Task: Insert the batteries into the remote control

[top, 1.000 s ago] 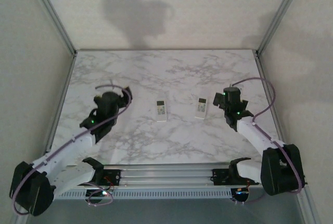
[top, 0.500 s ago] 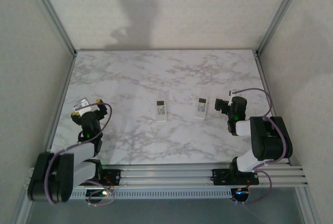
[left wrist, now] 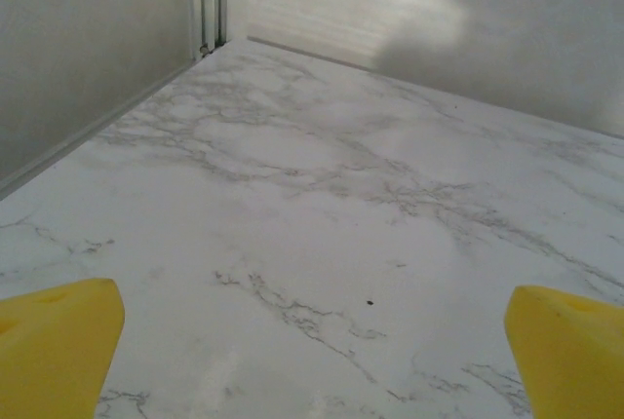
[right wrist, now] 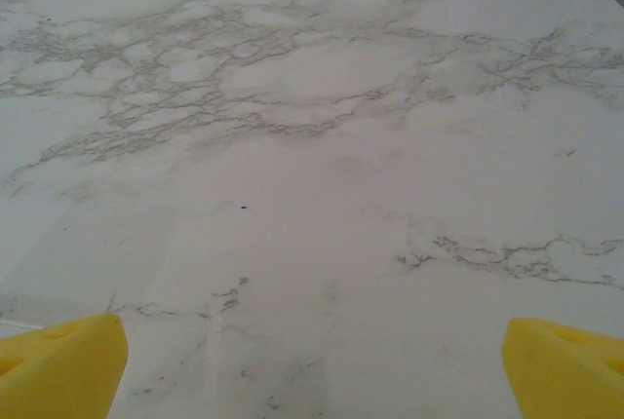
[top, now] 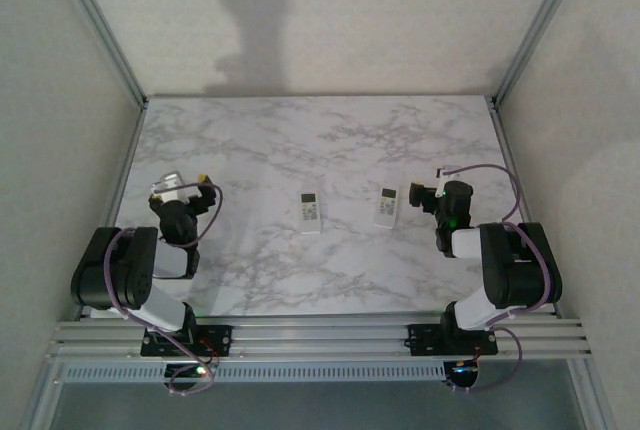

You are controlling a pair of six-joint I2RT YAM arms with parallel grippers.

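Lowered left arm (top: pixel 125 272) and right arm (top: pixel 510 272) toward marble surface (top: pixel 330 140) within last second, folded by bases. Held left jaws and right jaws spread wide, gripping nothing. Left white remote (top: pixel 311 212) and second white remote (top: pixel 387 206) mid-surface between arms, untouched. Couldn't tell where batteries sat. Judged as parked, loading unconfirmed.

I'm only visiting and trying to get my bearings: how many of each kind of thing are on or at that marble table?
White rectangular plastic remote controls: 2 (left remote, right remote)
Black-and-white robot arms with open, yellow-tipped two-finger grippers: 2 (left gripper, right gripper)
Total: 4
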